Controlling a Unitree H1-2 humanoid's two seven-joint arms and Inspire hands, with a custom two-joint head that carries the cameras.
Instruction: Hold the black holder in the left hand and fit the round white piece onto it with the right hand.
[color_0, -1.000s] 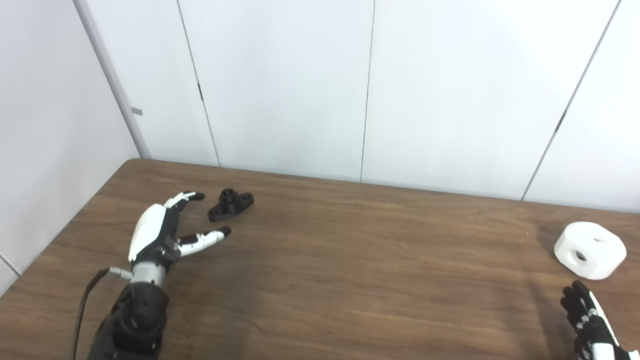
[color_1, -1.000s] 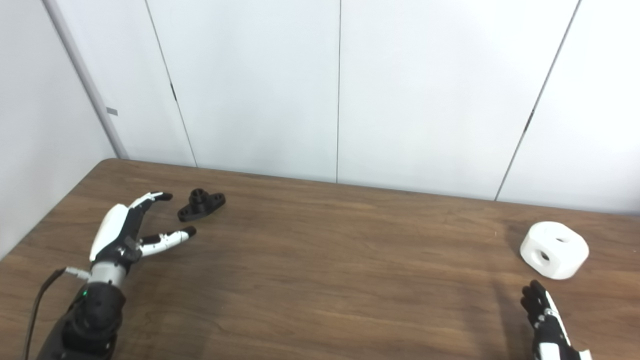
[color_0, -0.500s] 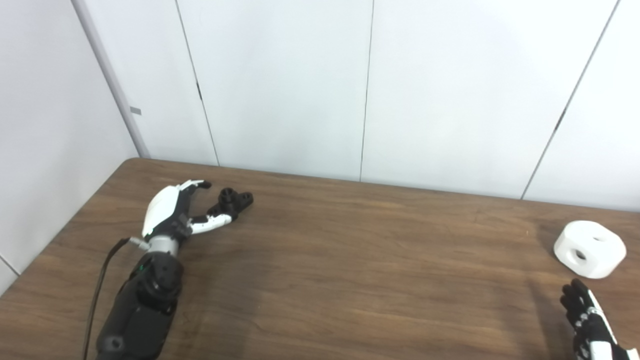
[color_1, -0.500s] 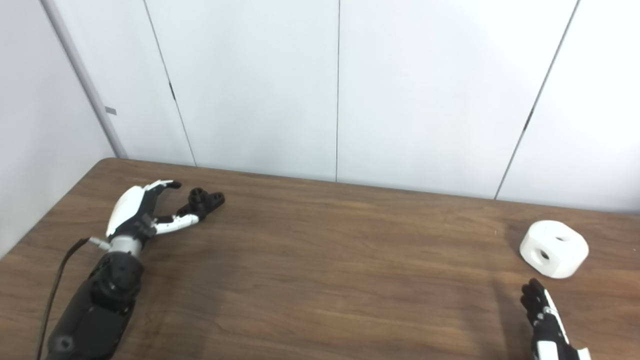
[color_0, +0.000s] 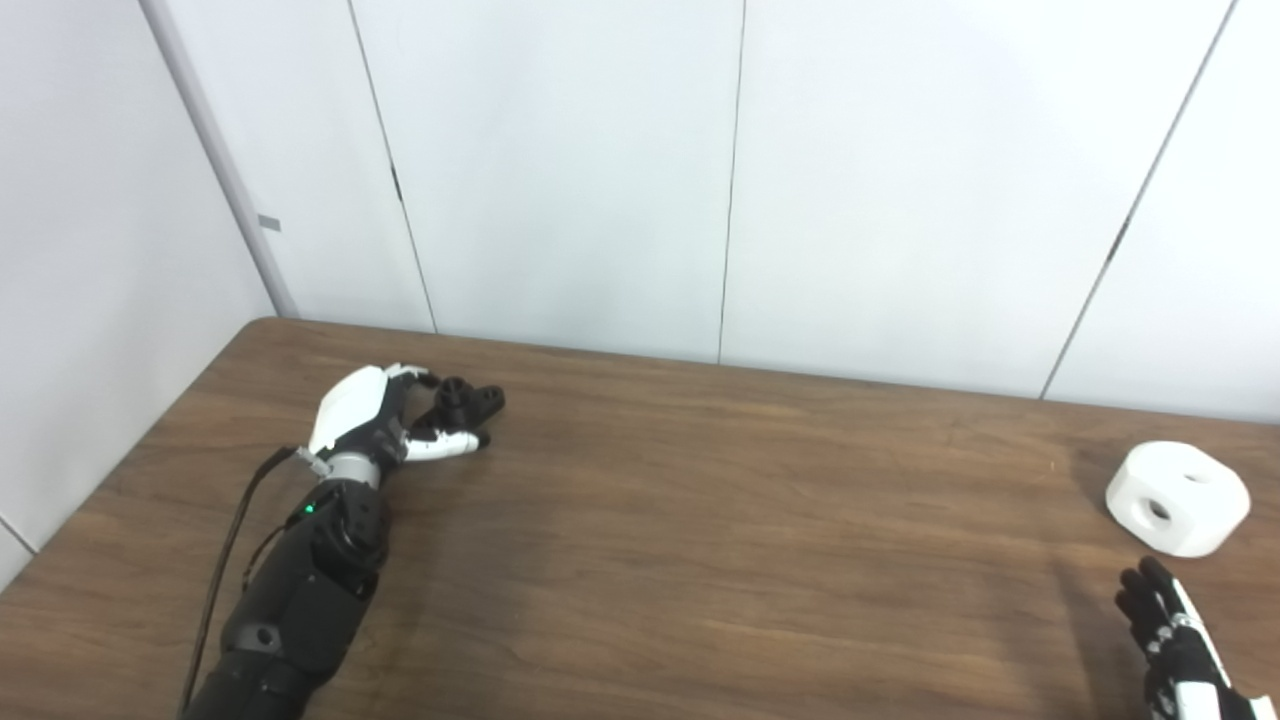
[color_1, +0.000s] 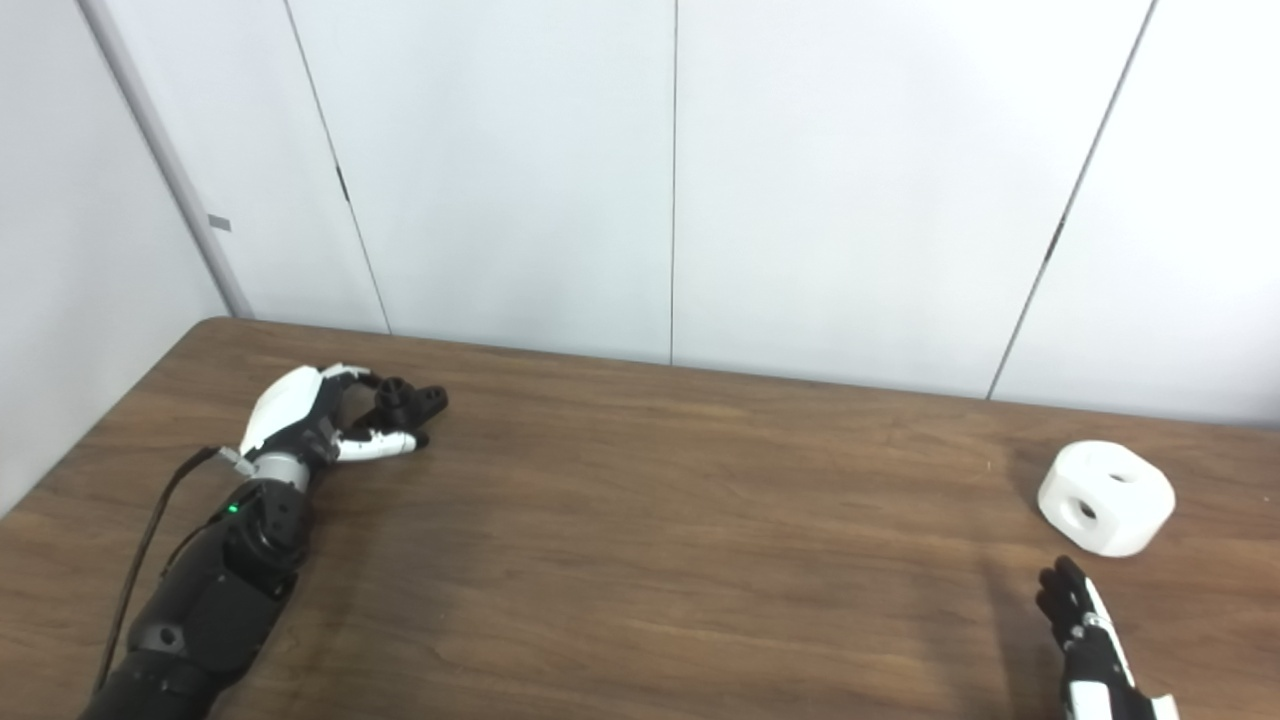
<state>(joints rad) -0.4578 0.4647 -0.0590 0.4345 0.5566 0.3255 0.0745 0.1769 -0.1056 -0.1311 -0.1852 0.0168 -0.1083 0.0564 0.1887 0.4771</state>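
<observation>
The black holder (color_0: 472, 400) lies on the wooden table (color_0: 700, 520) at the far left, a short round post standing on its flat base. My left hand (color_0: 375, 420) has reached it: the fingers curve behind its left end, the thumb lies along its near side, and the hand is still spread with the holder resting on the table. The round white piece (color_0: 1178, 498), with holes in its top and side, sits at the far right. My right hand (color_0: 1165, 635) is open at the bottom right corner, a little nearer than the white piece and not touching it.
White wall panels (color_0: 730, 180) stand right behind the table's far edge. The table's left edge runs close beside my left arm (color_0: 300, 590). A black cable (color_0: 225, 570) trails along that arm.
My left hand has moved forward and to the right until its fingers and thumb flank the holder. The holder and the white piece have stayed put, and the right hand has barely moved.
</observation>
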